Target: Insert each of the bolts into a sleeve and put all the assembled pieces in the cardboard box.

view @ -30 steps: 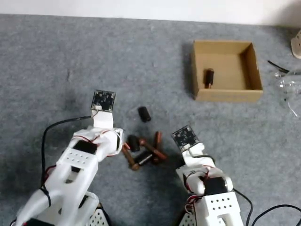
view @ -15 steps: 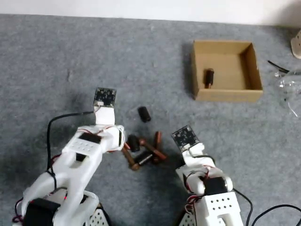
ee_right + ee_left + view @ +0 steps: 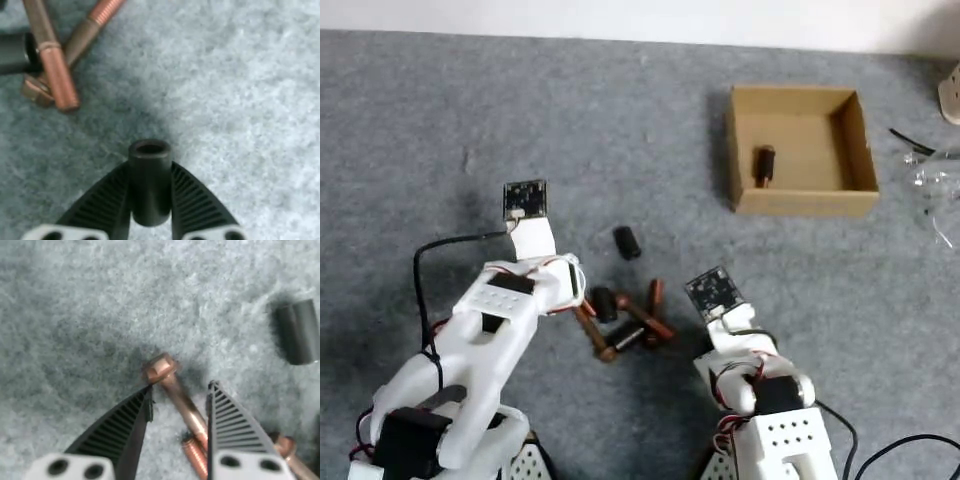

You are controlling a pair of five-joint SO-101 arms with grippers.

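The left gripper [image 3: 181, 387] hangs low over the grey felt-like table cover [image 3: 75, 300] with its two fingers spread apart, one on each side of the shank of a copper-coloured hex-head metal bolt [image 3: 161, 368] that lies flat on the cover; whether either finger touches it cannot be told. A loose black cylindrical sleeve [image 3: 297, 337] lies on the cover apart from that bolt. The right gripper [image 3: 150, 169] is clamped on a second short black tubular sleeve [image 3: 149, 152], its open bore pointing away from the wrist, near a cluster of copper bolts [image 3: 50, 70]. Seen from above, the heap of bolts and sleeves [image 3: 625, 322] lies between the two arms, and the brown open-topped cardboard box [image 3: 805, 203] stands well apart at the far right, with one assembled bolt-and-sleeve piece [image 3: 763, 165] lying on its floor
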